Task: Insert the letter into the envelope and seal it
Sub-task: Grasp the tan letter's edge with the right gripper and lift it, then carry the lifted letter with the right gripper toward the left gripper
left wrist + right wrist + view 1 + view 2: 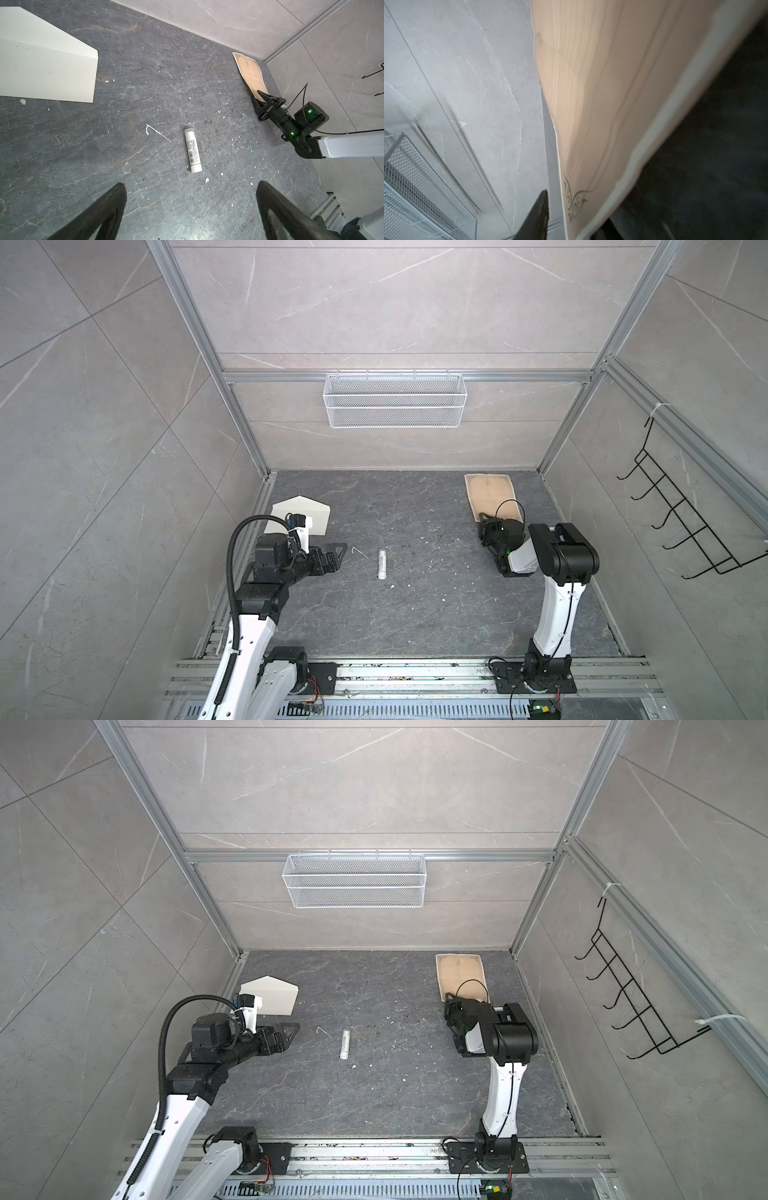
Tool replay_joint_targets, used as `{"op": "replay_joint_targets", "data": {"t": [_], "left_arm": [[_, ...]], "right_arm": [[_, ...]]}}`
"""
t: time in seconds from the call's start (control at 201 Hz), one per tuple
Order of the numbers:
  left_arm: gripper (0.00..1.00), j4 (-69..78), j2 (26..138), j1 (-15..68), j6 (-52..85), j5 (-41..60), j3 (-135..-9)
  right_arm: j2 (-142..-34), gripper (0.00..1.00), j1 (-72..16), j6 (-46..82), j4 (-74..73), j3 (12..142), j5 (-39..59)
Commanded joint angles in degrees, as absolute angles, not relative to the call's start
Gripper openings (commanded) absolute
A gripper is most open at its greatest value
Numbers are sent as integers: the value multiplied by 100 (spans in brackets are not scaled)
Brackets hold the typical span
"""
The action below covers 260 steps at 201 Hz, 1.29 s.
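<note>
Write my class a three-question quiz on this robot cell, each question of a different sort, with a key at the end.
1. True or false: the letter is already inside the envelope.
2. Which thing lies on the table between the two arms? A) a white tube B) scissors C) a stamp
3. Fill in: the ____ gripper is at the near edge of the letter, while the left gripper stands open.
Key: 1 false; 2 A; 3 right, meaning the right gripper.
</note>
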<state>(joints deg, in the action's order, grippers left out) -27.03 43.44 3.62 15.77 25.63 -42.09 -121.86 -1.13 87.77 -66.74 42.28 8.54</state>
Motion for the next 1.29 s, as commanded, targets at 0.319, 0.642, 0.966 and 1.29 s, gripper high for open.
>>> {"op": "replay_joint_targets", "data": {"t": [0.319,0.642,0.966,1.29], "left_arm": [[100,-2698,4305,361,1417,2642,-4193],[100,-2641,4263,360,1404,2723,-4184],[100,-2497,4244,353,1371,2941,-4175],[100,-2121,3987,352,1380,3334,-4054]], "right_arm": [[-12118,0,-132,8509,-6166,4369,825],[-10068,0,-141,6535,-4271,4344,964],[-7875,0,-564,3202,-1054,5213,1304],[-7067,0,-2066,440,1930,6389,623]]}}
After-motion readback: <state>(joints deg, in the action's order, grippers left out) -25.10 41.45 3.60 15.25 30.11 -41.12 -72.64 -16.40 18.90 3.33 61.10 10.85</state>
